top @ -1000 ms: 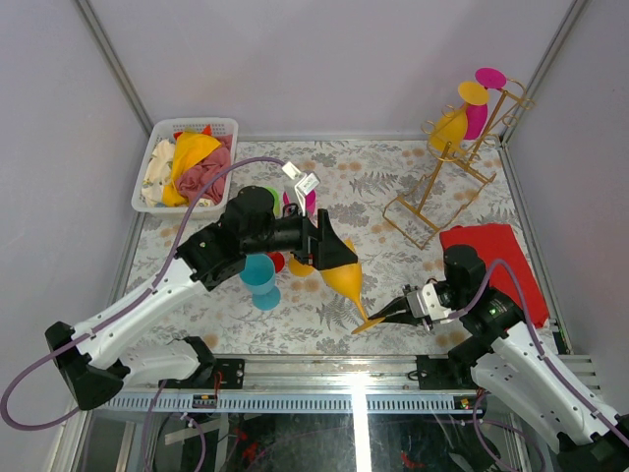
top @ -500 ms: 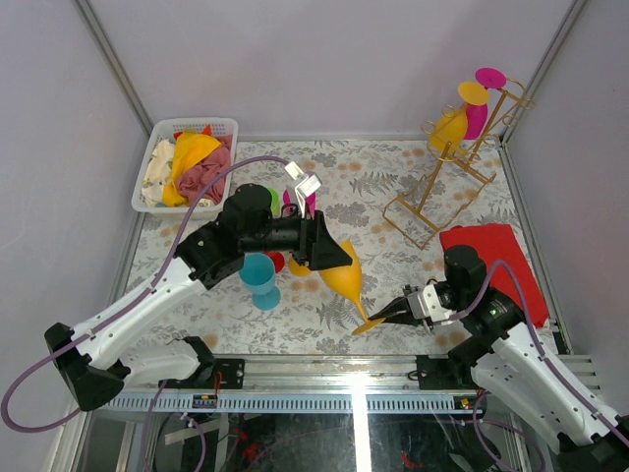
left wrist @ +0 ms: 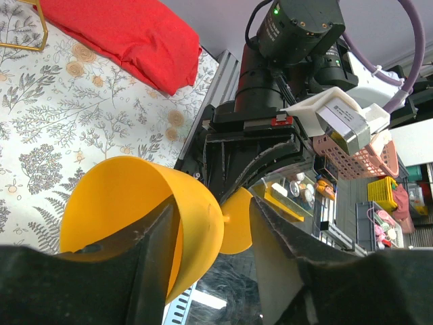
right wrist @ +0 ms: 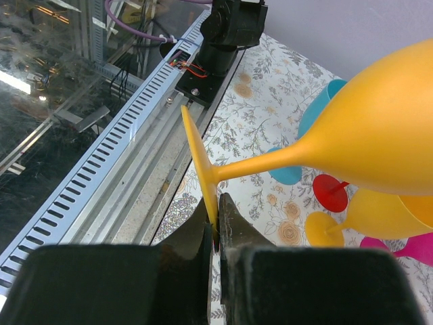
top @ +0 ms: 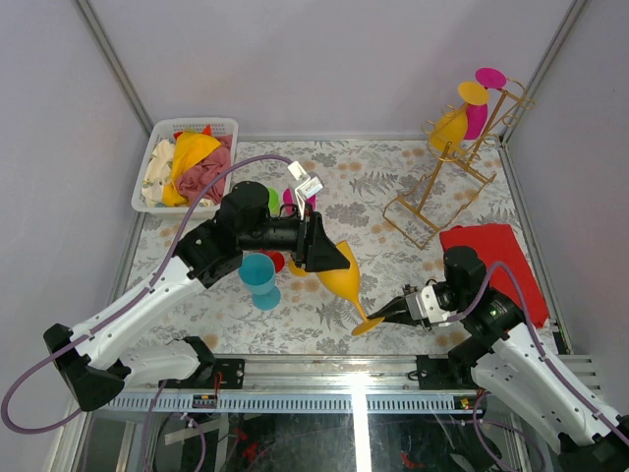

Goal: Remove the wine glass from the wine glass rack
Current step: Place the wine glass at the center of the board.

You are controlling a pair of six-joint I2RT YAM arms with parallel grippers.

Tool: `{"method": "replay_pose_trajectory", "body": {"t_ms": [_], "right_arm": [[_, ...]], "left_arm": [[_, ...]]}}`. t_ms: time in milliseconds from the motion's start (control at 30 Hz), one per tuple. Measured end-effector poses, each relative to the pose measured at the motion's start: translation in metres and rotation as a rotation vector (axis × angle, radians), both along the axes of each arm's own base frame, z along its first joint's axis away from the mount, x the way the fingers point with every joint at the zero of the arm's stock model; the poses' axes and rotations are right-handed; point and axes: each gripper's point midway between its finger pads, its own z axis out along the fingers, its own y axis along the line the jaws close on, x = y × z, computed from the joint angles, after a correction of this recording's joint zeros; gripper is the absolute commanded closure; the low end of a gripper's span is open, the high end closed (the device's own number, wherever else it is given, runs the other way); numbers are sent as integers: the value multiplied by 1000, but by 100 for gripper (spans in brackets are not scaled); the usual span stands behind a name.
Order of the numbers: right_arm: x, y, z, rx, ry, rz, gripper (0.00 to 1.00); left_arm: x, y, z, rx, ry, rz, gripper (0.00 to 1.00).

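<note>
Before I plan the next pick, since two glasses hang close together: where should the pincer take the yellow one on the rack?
Probably the yellow glass by its bowl, from the left: it hangs foot-up, bowl lowest, and the magenta glass crowds its right.

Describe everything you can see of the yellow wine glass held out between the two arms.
The yellow wine glass looks like opaque, glossy plastic, with a wide bowl, a thin stem and a flat round foot. It lies nearly on its side, bowl toward the left arm and foot toward the right. The right gripper is shut on the foot's edge. The left gripper straddles the bowl; whether it presses cannot be told. The glass seems to be off the table.
</note>
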Motion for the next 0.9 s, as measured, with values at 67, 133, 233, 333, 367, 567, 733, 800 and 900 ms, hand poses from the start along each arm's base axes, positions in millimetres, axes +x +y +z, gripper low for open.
{"method": "replay_pose_trajectory", "body": {"t_ms": [67,133,233,333,367,567,733,800,900], "right_arm": [[1,0,-1,-3,-1,-6,100],[3,0,-2,-7,-3,-15,100],[5,0,-2,-11,-8,-24,100],[7,0,-3,-11,-23,-36,100],[7,0,-2,-10,-27,-37,100],[8,0,0,-3,-47,-41,100],[10,0,0,-7,-56,-58,100],[9,-1,1,-2,-63,-58,100],[8,-1,3,5,-72,-56,100]], "left_arm": [[-1,0,1,-2,-3,-9,51],[-2,0,1,-4,-6,-20,51],[-4,0,4,-10,-16,-34,55],[-7,1,8,-16,-30,-55,62],[-8,1,8,-15,-35,-60,62],[-10,3,10,-2,-57,-83,44],[-18,6,12,10,-77,-133,37],[-21,8,13,16,-89,-152,40],[-25,10,14,21,-101,-171,46]]}}
